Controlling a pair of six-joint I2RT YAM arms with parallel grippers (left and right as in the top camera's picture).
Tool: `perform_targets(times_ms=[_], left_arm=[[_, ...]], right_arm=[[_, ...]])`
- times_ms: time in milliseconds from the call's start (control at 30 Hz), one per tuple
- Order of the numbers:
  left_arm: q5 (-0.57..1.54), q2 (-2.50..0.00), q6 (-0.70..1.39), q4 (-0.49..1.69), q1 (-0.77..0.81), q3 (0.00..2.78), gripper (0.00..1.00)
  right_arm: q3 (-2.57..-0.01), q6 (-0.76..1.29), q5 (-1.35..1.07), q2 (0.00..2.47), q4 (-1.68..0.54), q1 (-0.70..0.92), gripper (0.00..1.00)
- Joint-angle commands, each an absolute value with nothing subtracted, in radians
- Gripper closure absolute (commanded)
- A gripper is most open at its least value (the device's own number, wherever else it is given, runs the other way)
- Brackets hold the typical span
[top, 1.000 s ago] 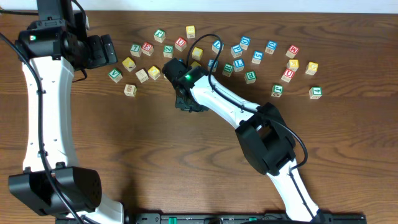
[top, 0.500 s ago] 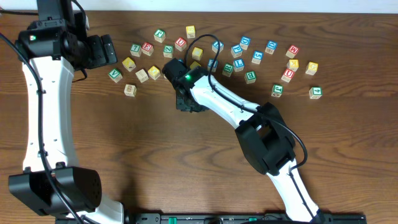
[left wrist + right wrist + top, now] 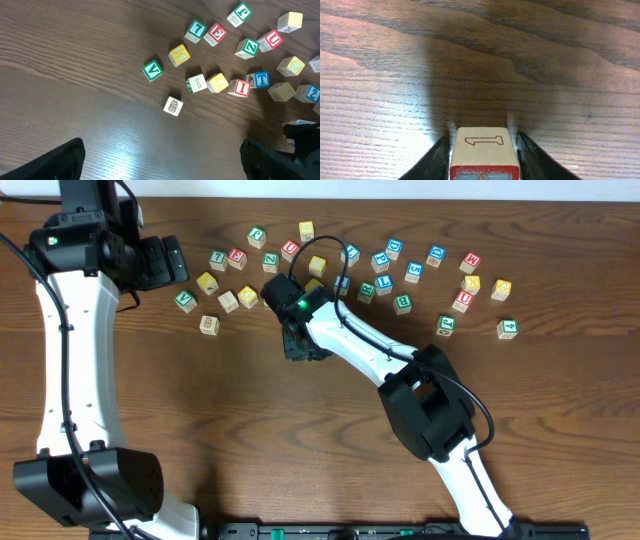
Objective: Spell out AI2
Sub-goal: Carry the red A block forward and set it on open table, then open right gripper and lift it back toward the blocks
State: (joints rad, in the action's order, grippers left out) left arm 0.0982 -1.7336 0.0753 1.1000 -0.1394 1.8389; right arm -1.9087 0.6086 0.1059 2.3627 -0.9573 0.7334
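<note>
— Where was the wooden block (image 3: pixel 482 150) found?

— It was seen at the bottom centre of the right wrist view, set squarely between the right jaws. A sideways mark like a 1 was shown on its pale top face, and a red edge on the face nearest the camera.

— How were those jaws set?

— They were part open around the block. One dark finger (image 3: pixel 438 159) was just off its left side and the other just off its right. Whether the block was resting on the worktop (image 3: pixel 395 75) or raised just off it could not be told.

— And from overhead?

— The block was hidden there under the tip of the right arm (image 3: pixel 350 342). That tip was placed just below the scatter of lettered blocks (image 3: pixel 381 262), left of the frame's centre.

— What was noted of the left jaws?

— They were spread wide, with nothing between them. Their dark tips were seen in the two bottom corners of the left wrist view. In the overhead frame they were placed at the upper left, well apart from the wooden block.

— Which blocks were seen in the left wrist view?

— A green V block (image 3: pixel 152 70) and a pineapple block (image 3: pixel 173 106) were seen lying on the worktop, untouched by the jaws.
</note>
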Motion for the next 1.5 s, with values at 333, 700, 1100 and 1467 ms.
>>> perform_targets(times_ms=[333, 700, 1100, 1467], left_arm=[[0.086, -1.745, 0.081, 1.103, -0.139, 1.853, 0.02], [0.086, -1.745, 0.081, 1.103, -0.139, 1.853, 0.02], [0.086, -1.745, 0.081, 1.103, -0.139, 1.853, 0.02], [0.086, -1.745, 0.081, 1.102, -0.139, 1.853, 0.02]], right_arm=[[-1.905, 0.642, 0.068, 2.375, -0.953, 0.717, 0.60], [-1.905, 0.690, 0.057, 2.375, -0.957, 0.712, 0.64], [-1.926, 0.664, 0.058, 2.373, -0.962, 0.702, 0.64], [-2.247, 0.479, 0.053, 2.360, -1.141, 0.631, 0.54]])
